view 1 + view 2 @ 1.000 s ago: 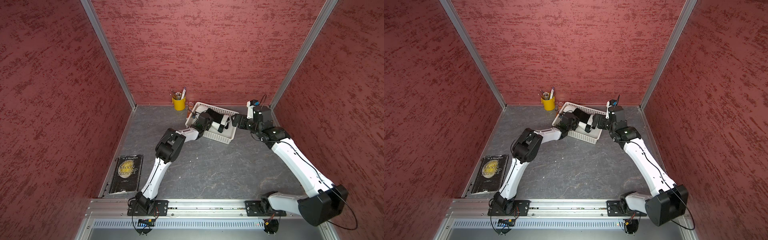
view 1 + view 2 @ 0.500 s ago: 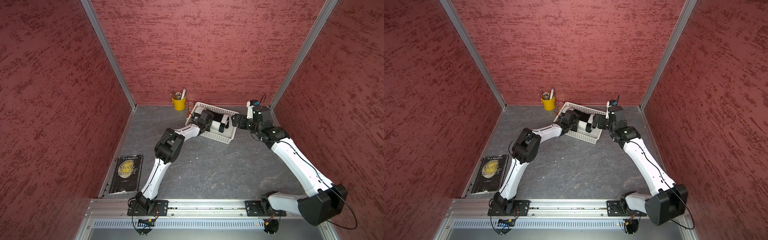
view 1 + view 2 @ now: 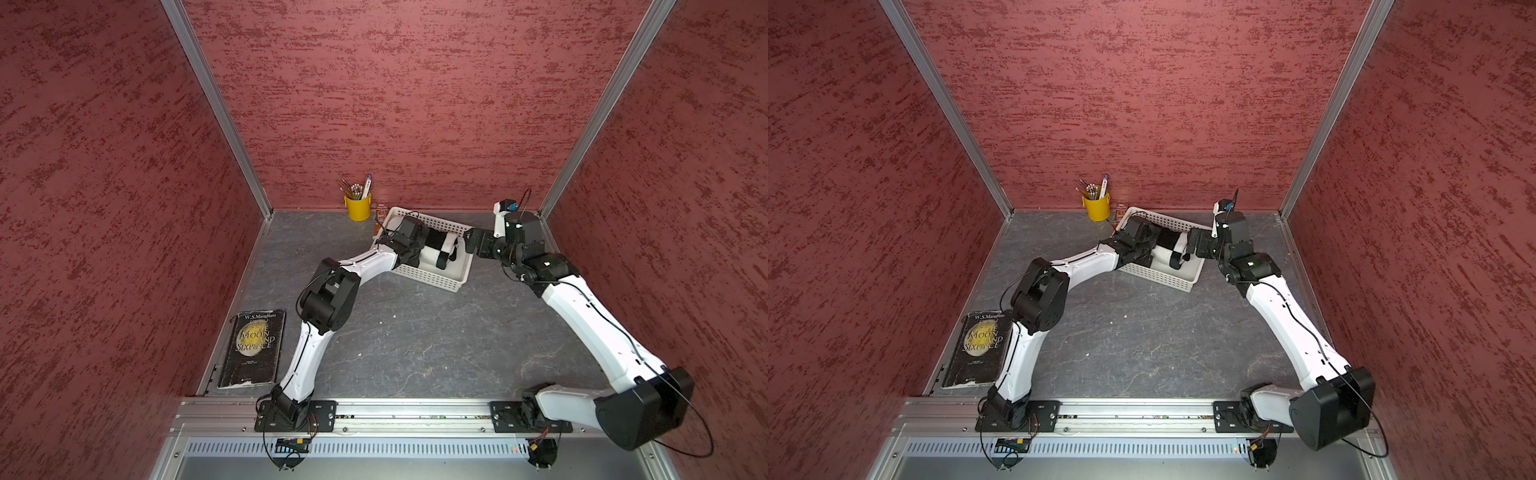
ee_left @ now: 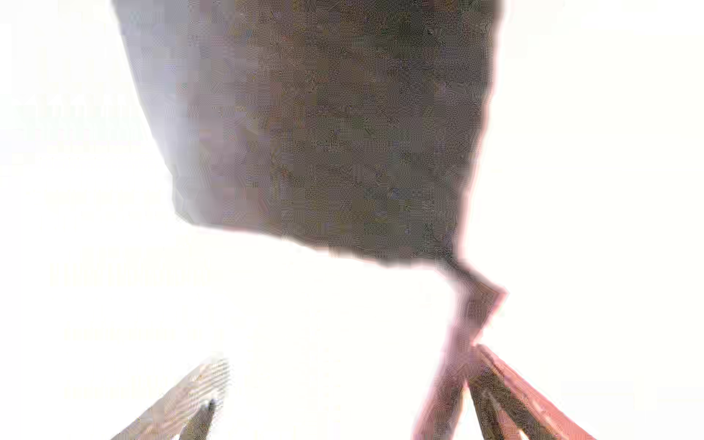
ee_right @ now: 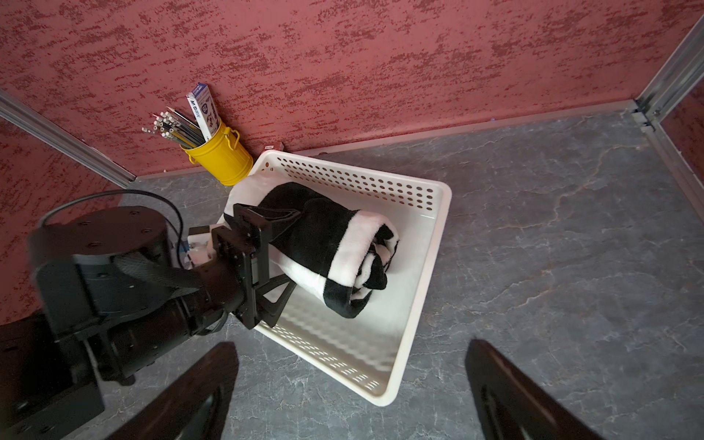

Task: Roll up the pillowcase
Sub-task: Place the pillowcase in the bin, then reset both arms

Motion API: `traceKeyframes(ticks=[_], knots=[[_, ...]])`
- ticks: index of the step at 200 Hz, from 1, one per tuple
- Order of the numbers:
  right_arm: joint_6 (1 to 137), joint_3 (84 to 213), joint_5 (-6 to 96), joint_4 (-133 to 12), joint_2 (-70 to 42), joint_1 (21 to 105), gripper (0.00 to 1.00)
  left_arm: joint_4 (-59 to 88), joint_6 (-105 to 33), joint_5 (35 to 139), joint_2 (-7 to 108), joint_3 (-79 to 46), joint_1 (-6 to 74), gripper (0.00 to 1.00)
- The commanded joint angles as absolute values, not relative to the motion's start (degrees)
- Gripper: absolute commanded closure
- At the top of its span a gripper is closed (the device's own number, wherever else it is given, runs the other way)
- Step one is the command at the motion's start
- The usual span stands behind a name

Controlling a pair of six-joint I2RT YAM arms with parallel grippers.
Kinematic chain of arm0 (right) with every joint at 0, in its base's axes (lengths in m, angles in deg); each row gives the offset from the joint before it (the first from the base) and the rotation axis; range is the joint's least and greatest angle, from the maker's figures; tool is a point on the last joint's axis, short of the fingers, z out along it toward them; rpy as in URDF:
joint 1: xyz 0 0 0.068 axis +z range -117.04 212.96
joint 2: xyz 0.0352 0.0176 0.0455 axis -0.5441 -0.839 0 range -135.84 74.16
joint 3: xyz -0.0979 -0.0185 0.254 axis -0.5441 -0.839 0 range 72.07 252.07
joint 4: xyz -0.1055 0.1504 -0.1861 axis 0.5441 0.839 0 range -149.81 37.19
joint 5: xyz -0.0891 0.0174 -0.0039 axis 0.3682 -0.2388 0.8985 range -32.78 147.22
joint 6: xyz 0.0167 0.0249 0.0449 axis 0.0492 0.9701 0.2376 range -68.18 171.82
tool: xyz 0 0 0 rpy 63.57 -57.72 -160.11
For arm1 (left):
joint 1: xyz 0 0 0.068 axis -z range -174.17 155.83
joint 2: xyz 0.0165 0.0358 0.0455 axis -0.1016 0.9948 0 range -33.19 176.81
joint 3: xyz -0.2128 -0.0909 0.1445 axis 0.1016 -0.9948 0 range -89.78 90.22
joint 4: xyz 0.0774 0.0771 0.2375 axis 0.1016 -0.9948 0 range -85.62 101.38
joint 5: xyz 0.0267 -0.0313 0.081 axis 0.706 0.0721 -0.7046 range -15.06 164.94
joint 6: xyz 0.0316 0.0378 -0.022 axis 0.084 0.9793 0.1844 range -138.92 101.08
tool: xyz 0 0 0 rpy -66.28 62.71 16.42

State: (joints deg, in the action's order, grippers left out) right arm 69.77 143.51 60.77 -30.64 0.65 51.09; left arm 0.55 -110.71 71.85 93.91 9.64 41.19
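Plush black-and-white checked pillowcase [image 5: 335, 244] lies rolled in a white perforated basket [image 5: 362, 183], so left gripper [image 5: 297, 249] and right gripper [image 5: 352, 344], both spread wide and empty, should lift away unsnagged.

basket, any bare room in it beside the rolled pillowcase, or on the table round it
Inside the basket, only a floor strip between the pillowcase and its robot-side wall. The table is bare between the book, the basket and the base rail. Crowded around the yellow cup and left gripper.
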Motion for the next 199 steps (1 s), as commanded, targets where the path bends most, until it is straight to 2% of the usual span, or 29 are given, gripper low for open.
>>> traceKeyframes(ticks=[1,27,63,89,108,133,159,179,199], knots=[[68.1,144.6,63.5,-31.4,0.1,50.5,0.01,-3.0,-107.2,72.7,89.2,6.8,42.5,0.00],[67.1,144.5,65.3,-31.7,-0.2,50.5,0.02,-5.9,-101.7,71.9,84.3,4.3,42.7,0.00],[66.0,142.1,69.2,-34.4,0.0,50.2,0.01,-13.5,-87.1,67.8,76.3,2.1,42.3,0.00],[63.2,134.1,74.9,-43.2,2.1,50.1,0.01,-18.9,-73.6,58.0,68.8,-3.0,42.0,0.00],[58.7,125.1,77.5,-55.0,4.2,50.0,0.02,-20.3,-64.6,48.8,62.5,-9.9,40.8,0.00],[57.8,119.0,82.8,-60.4,4.0,49.0,0.02,-17.9,-54.6,42.3,54.2,-22.5,34.9,0.00],[54.9,115.9,87.6,-63.8,1.0,48.0,0.01,-8.1,-43.5,37.8,46.3,-36.8,26.8,0.00],[52.5,112.2,89.4,-71.2,-1.5,47.3,0.01,2.7,-34.5,39.1,42.0,-46.2,21.2,0.00],[51.7,110.8,89.8,-75.9,-4.6,46.5,0.01,7.2,-32.7,45.2,40.1,-50.3,14.2,0.00]])
